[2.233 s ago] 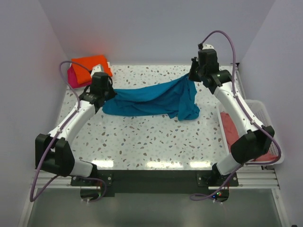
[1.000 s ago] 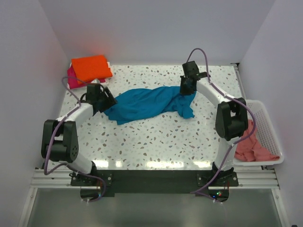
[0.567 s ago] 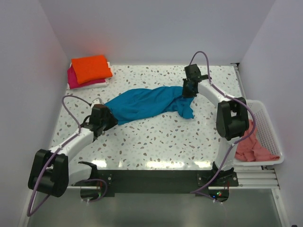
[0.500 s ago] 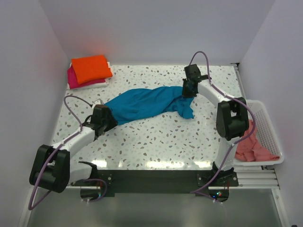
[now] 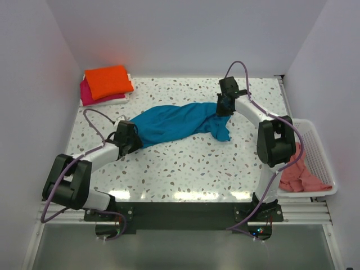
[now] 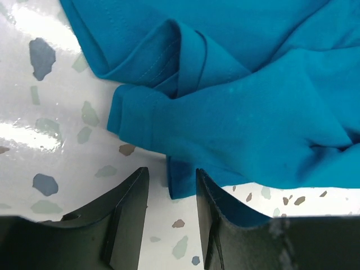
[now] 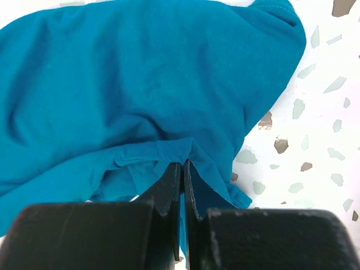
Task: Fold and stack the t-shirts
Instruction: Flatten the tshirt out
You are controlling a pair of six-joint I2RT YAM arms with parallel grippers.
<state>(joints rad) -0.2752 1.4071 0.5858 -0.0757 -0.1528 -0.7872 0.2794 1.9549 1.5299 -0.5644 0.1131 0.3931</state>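
Your teal shirt (image 5: pixel 174 122) lies bunched in a long band mid-surface (image 5: pixel 185 163), its long axis running from near left to far right. Your right tool (image 7: pixel 182 169) pinches the far-right end. Your left tool (image 6: pixel 170 183) stands narrowly parted around the near-left hem.

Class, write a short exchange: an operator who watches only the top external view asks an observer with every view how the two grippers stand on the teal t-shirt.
Operator: From above, the left gripper sits at the left end of the teal t-shirt. Is it closed on the cloth?
Observer: No. It is open, and a hemmed corner of the shirt lies in the gap.
Operator: And the right gripper, at the far end?
Observer: Shut, pinching a fold of the teal cloth.
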